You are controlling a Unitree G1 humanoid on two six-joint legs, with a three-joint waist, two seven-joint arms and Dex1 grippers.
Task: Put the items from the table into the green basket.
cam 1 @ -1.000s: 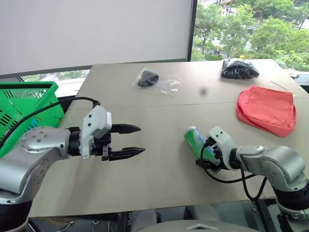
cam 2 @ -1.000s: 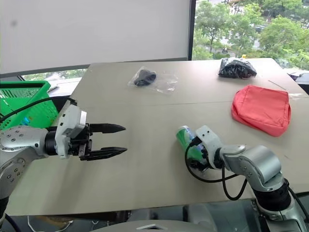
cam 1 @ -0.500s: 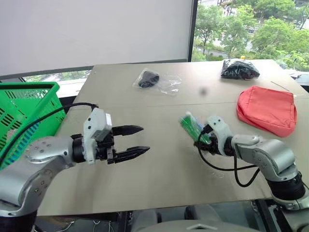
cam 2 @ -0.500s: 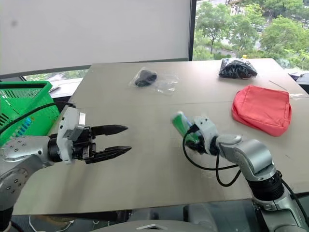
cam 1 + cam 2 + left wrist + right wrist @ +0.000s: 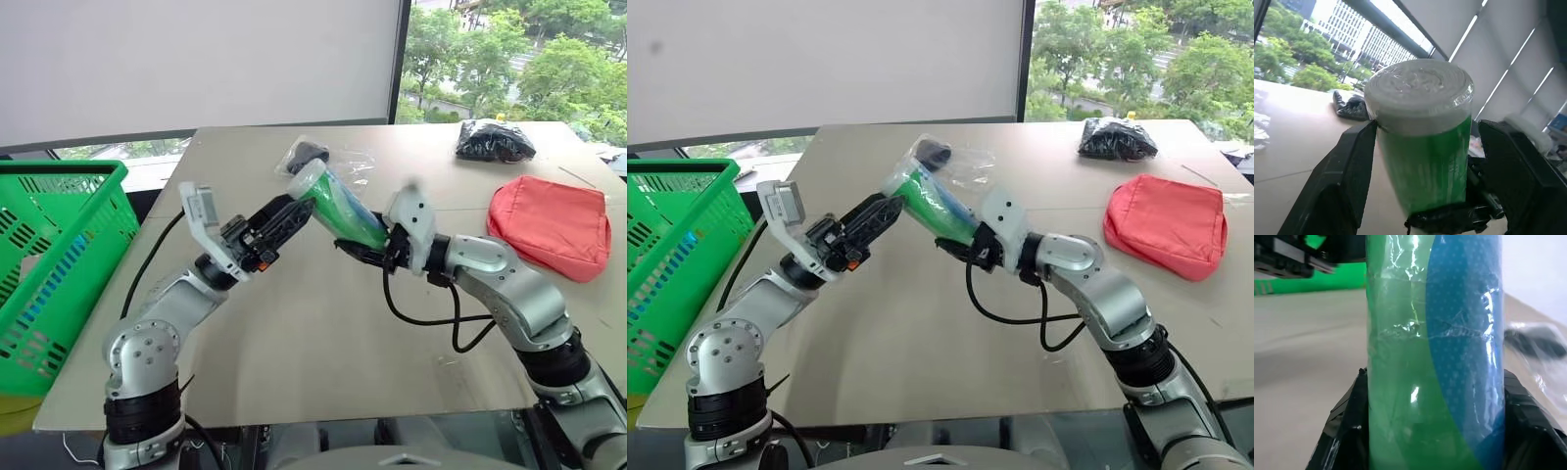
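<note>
- The green-and-white cylindrical can (image 5: 338, 208) hangs tilted above the table (image 5: 323, 333), pinched at its base by the right gripper (image 5: 375, 255).
- Left gripper (image 5: 284, 217) is spread around its capped end (fingers flanking, contact unclear).
- Likely rigid, light, film-slick: grip mid-body.

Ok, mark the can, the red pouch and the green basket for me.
can (image 5: 338, 209), left eye view, middle of its green body.
red pouch (image 5: 547, 226), left eye view, centre of the top face.
green basket (image 5: 86, 167), left eye view, far rim.
</note>
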